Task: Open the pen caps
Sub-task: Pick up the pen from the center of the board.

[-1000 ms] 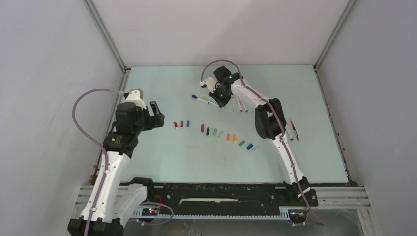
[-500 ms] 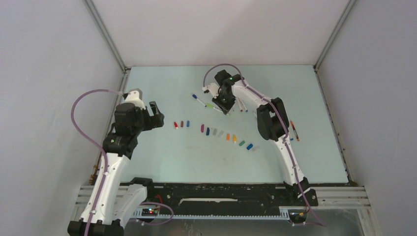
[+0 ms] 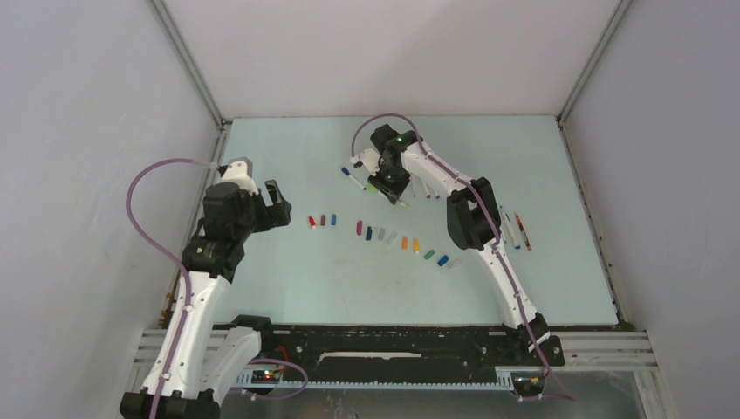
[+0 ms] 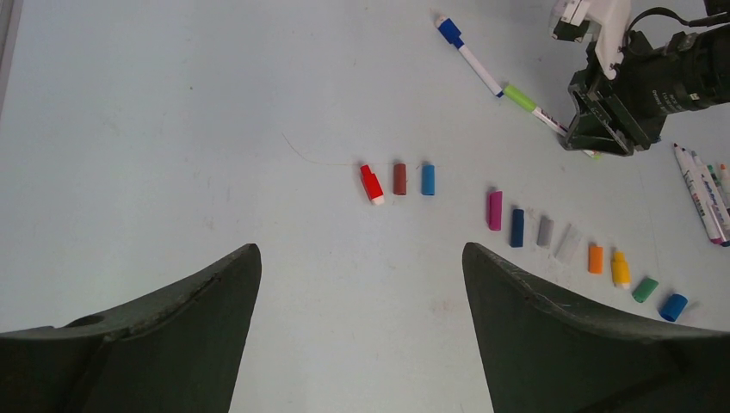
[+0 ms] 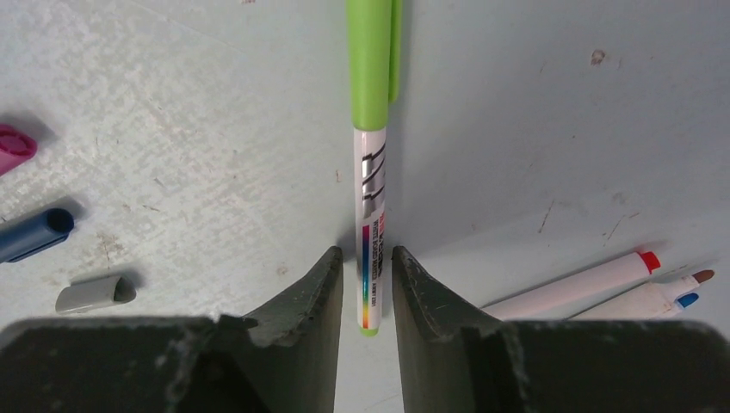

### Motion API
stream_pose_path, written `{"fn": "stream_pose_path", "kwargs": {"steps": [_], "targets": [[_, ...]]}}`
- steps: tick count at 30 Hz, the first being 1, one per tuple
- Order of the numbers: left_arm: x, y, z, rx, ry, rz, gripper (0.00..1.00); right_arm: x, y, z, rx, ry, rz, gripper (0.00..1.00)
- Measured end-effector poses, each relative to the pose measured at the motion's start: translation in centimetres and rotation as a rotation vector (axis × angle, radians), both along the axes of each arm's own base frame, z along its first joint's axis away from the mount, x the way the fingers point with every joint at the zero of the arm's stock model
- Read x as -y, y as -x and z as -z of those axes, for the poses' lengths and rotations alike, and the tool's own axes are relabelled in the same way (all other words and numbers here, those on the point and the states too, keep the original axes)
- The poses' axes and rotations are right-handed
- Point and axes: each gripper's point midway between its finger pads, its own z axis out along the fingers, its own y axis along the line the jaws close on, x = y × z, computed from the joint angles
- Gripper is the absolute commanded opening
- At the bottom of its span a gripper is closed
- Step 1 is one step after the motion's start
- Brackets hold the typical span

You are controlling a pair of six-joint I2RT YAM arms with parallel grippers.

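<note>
Left tool (image 4: 360, 258): spread wide, empty, near tabletop (image 3: 288, 288) left edge.
Right tool (image 5: 367, 254): barely parted; I see slim gaps beside green pen (image 5: 370, 189).

Bright, even, diffuse light fills all 3 views. The pens (image 5: 370, 172) cast short, soft shadows on the table (image 5: 534, 112). Near the wrist lenses, the fingers (image 4: 559, 344) look dark and slightly soft.

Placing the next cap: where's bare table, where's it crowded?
Free: the table strip between the cap row and the near edge; the far left corner beyond the left gripper. Crowded: around the right gripper, pens beside it.
</note>
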Motion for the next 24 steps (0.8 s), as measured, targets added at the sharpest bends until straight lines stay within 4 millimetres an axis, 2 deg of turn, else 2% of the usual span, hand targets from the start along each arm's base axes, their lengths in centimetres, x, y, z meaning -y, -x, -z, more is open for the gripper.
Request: {"fn": "stream_pose_path", "kwargs": {"steps": [2, 6, 9, 14, 18, 21, 24], "targets": [[0.0, 0.0, 0.0, 0.0, 0.0, 0.0, 0.9, -0.2, -0.1, 0.0, 0.004, -0.003, -0.004, 0.22], [0.1, 0.0, 0.0, 0.0, 0.002, 0.003, 0.92, -0.3, -0.1, 0.0, 0.002, -0.004, -0.01, 0.0], [0.4, 0.1, -0.1, 0.0, 0.013, 0.02, 0.99, -0.2, -0.1, 0.0, -0.001, -0.008, -0.007, 0.0], [1.4, 0.3, 0.0, 0.002, 0.044, 0.069, 1.0, 0.1, -0.3, -0.2, -0.019, -0.042, 0.016, 0.0], [3.0, 0.4, -0.2, -0.001, 0.103, 0.139, 1.0, 1.1, 0.9, -0.6, -0.06, -0.079, 0.043, 0.0], [4.8, 0.1, -0.5, 0.013, 0.19, 0.201, 1.0, 1.9, 2.3, -2.1, -0.079, -0.116, 0.061, 0.0], [6.7, 0.0, -0.1, 0.015, 0.312, 0.249, 1.0, 1.8, 3.8, -5.6, -0.06, -0.202, 0.061, 0.0]]}}
